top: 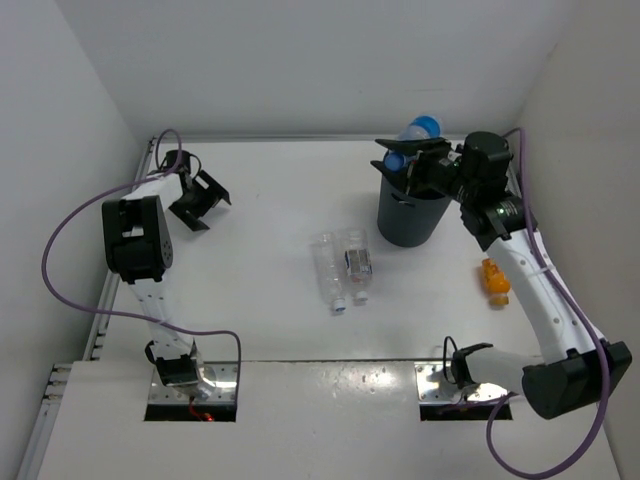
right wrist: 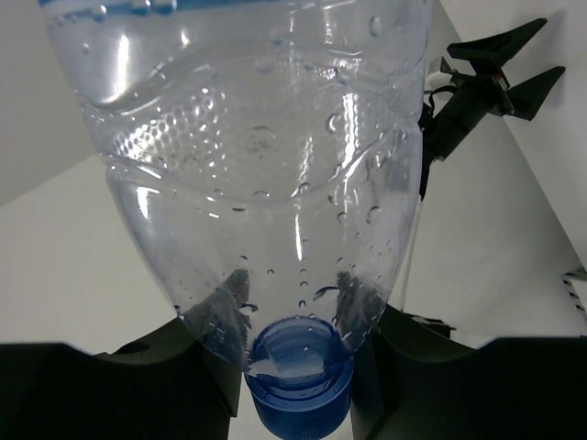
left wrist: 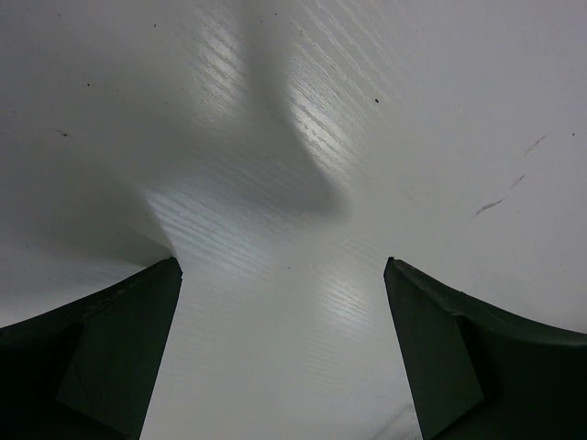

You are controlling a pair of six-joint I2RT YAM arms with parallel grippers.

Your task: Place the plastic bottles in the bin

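My right gripper clamps a clear, crinkled blue-capped plastic bottle by the neck above the round black plastic bin — a small orange object lies by my forearm, and two more clear bottles lie left of the bin. My left gripper, fingers spread, hovers near the far-left corner of the white table.

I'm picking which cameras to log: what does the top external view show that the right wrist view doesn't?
Only the top external view shows the bin, a bare clear bottle lying beside a labelled bottle, and a small orange object. Only the right wrist view shows droplets inside the blue-capped bottle. Both show that bottle clamped in the right gripper.
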